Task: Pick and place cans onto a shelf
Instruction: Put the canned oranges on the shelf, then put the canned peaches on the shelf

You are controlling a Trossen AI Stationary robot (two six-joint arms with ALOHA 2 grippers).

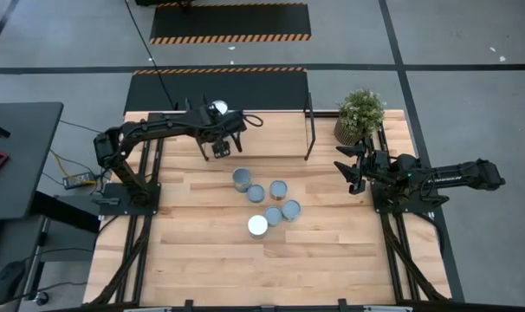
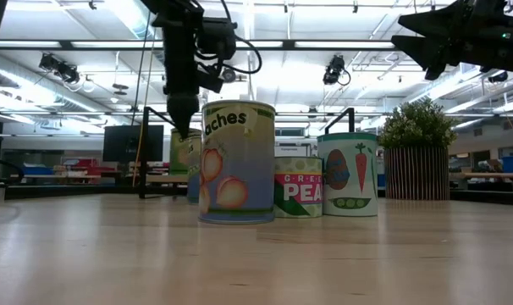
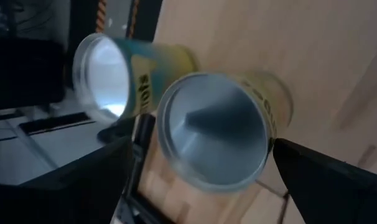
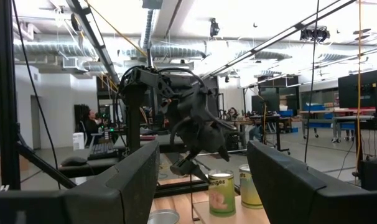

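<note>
From my remote station I am watching the left gripper [image 1: 221,149] hanging over the far left part of the bench [image 1: 332,251], its jaws standing wide apart and holding nothing. In the left wrist view two cans are showing just below it: a yellow-labelled can [image 3: 214,129] right between the spread fingers [image 3: 328,180], its silvery round top facing the camera, and a second can [image 3: 117,74] standing just beside it. Both are upright, long axes vertical, lids up. They are standing on the shelf [image 1: 271,115], the light-wood board with black posts along the bench's far edge; in the right wrist view they are appearing side by side under the left arm.

Six more cans are clustering near the middle of the bench, all upright with tops skyward: one nearest the shelf [image 1: 242,178], four grey-topped ones close together to its right and nearer [image 1: 278,189], and a white-topped can [image 1: 257,225] at the near edge of the group. In the low view the peaches can [image 2: 237,161] is standing tallest in front, a green peas can [image 2: 298,185] and a vegetable-label can [image 2: 350,173] to its right.

The right gripper [image 1: 353,166] is waiting raised at the far right, jaws partly open and empty, near the potted plant [image 1: 360,114].
</note>
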